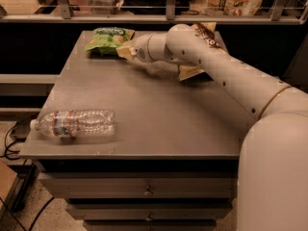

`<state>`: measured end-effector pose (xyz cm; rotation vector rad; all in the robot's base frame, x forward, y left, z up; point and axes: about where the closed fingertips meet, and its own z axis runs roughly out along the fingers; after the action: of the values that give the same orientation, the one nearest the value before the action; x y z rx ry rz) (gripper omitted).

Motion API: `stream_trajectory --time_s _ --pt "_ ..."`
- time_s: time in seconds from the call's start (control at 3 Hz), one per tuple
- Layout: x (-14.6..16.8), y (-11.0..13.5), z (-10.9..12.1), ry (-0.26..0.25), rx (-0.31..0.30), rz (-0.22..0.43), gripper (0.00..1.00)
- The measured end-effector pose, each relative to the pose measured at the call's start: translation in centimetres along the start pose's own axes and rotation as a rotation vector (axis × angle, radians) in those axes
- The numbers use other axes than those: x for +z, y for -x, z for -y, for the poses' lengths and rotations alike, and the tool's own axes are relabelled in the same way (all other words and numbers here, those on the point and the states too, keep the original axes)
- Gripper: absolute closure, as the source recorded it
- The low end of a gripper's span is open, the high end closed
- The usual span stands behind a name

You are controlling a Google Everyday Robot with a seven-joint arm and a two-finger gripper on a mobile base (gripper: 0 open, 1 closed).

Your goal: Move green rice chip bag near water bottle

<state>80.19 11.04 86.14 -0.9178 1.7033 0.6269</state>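
The single camera looked down from behind the robot's arm (226,76), across the grey table (159,114) toward its far edge, fairly close; the gripper (124,51) sat at the back, left of centre, beside the green rice chip bag (107,38).

1. You will find the green rice chip bag (107,39) lying flat on the surface (163,114), at its far left part, close to the back edge. It is bright green and a little crumpled, with pale lettering on its upper face.
2. Your water bottle (74,123) lies on its side near the surface's front left corner, with its white cap pointing toward the left edge. It is clear and ribbed, and a blue, red and white label wraps the half nearer the cap.
3. Across the surface, the bag and bottle lie well apart, back against front.
4. Your pincer (126,51) sits over the back of the surface, right at the bag's right-hand edge. You cannot tell whether it touches the bag.
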Motion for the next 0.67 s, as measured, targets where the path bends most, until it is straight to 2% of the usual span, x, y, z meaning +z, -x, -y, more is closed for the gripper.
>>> stream_trajectory --time_s 0.33,0.67 --pt "-0.8 2.3 -1.0 0.013 -0.060 0.009 1.00" --pt "-1.6 3.3 -2.8 0.051 -0.120 -0.022 1.00"
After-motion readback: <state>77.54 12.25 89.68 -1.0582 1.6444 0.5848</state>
